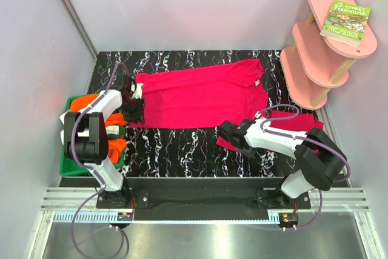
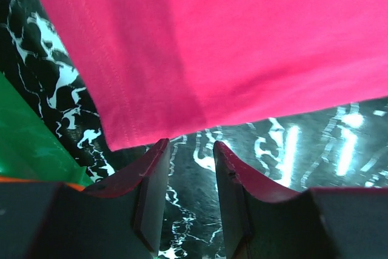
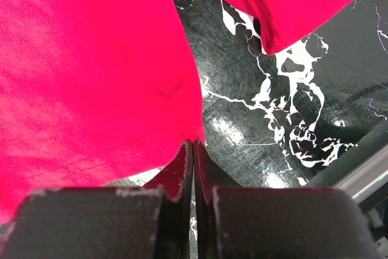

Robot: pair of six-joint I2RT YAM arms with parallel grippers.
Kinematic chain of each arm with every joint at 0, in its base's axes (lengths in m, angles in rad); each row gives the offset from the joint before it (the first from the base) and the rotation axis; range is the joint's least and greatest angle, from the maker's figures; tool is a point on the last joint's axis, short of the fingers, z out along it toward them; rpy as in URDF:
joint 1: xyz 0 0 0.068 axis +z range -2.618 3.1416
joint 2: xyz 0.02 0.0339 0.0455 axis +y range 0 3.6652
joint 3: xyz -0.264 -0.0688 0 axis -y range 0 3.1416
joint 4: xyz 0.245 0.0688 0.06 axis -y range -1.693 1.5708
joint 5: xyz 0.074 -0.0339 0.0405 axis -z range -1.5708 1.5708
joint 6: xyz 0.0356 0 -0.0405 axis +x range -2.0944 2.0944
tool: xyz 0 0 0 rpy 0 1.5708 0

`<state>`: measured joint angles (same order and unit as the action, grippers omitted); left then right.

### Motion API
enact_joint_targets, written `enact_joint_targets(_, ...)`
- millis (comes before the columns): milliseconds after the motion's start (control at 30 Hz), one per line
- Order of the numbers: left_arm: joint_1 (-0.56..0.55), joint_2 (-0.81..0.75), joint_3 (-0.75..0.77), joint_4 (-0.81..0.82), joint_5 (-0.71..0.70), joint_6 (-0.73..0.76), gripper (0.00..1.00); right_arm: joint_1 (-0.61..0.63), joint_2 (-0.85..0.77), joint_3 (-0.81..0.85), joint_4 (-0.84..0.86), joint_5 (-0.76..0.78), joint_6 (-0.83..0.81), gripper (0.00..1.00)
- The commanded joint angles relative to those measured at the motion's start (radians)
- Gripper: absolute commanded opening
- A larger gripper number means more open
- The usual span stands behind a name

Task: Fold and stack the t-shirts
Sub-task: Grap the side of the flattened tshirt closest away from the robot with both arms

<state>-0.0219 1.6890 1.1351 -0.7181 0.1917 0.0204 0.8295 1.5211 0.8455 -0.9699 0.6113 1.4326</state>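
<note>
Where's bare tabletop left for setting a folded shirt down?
Front-centre strip of marble table, between spread crimson t-shirt, green tray and right gripper. Narrow strip behind that shirt too. Crowded: left at the tray, right around the second crimson t-shirt.

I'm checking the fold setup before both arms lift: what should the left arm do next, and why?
Probably ease the left gripper forward and close on the hem of the crimson t-shirt. Its jaws stand apart with only table showing between them and the hem edge just beyond the tips, while the right gripper looks shut on the shirt's corner at the other end.
</note>
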Motion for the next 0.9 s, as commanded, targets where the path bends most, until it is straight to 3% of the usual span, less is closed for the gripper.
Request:
enact_joint_targets(0, 0.020, 0.038, 0.025, 0.037, -0.097, -0.057, 0.39, 0.008, -0.029, 0.009, -0.009, 0.044, 0.006, 0.00)
enact_joint_targets(333, 0.065, 0.046, 0.003, 0.059, -0.182, -0.092, 0.39, 0.007, -0.019, 0.003, 0.002, 0.042, 0.008, 0.00)
enact_joint_targets(867, 0.094, 0.138, 0.009, 0.019, -0.173, -0.082, 0.40, 0.008, 0.014, 0.032, 0.016, 0.042, -0.020, 0.00)
